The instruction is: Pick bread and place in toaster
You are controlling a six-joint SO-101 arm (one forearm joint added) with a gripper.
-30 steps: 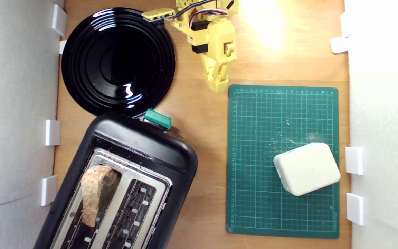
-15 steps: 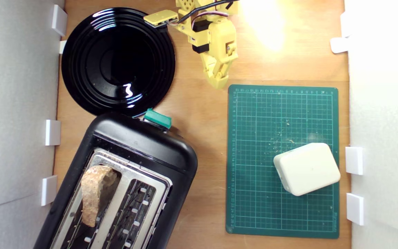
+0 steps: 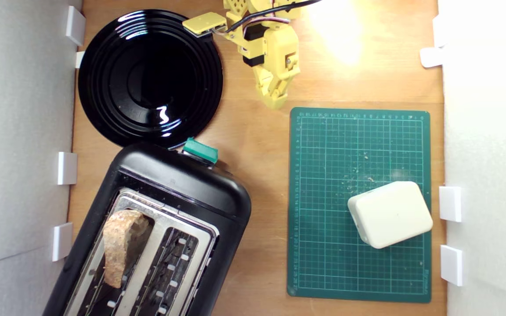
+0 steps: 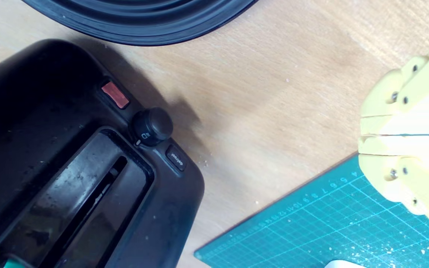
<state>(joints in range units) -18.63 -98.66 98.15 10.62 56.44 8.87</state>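
- We are looking down on a wooden table (image 3: 253, 145) in the exterior view, with white walls on both sides.
- We are seeing the bread (image 3: 121, 245) standing in the toaster (image 3: 178, 184), in the slot nearer the exterior view's left, its brown crust rising above the silver top plate; the slot beside it is showing only its wire guides.
- We are finding the toaster lying at a slant at the lower left of the exterior view, its green lever knob (image 3: 200, 150) pointing toward the black plate (image 3: 147, 74), whose rim is just beside the toaster's end.
- We are seeing the yellow gripper (image 3: 275, 102) hanging over bare wood near the top of the exterior view, between the plate and the green cutting mat (image 3: 323, 245), well apart from the toaster and the bread.
- We are reading its jaws as closed and holding nothing: in the wrist view the gripper (image 4: 363, 134) is showing its two fingers pressed together with only a thin seam between them.
- We are noticing a cream rounded box (image 3: 390, 214) sitting on the mat toward the exterior view's right, with crumbs scattered on the mat near it.
- We are also seeing, in the wrist view, the toaster's (image 4: 69, 160) black dial (image 4: 152, 126) and a small red button (image 4: 114, 94) on its end face.
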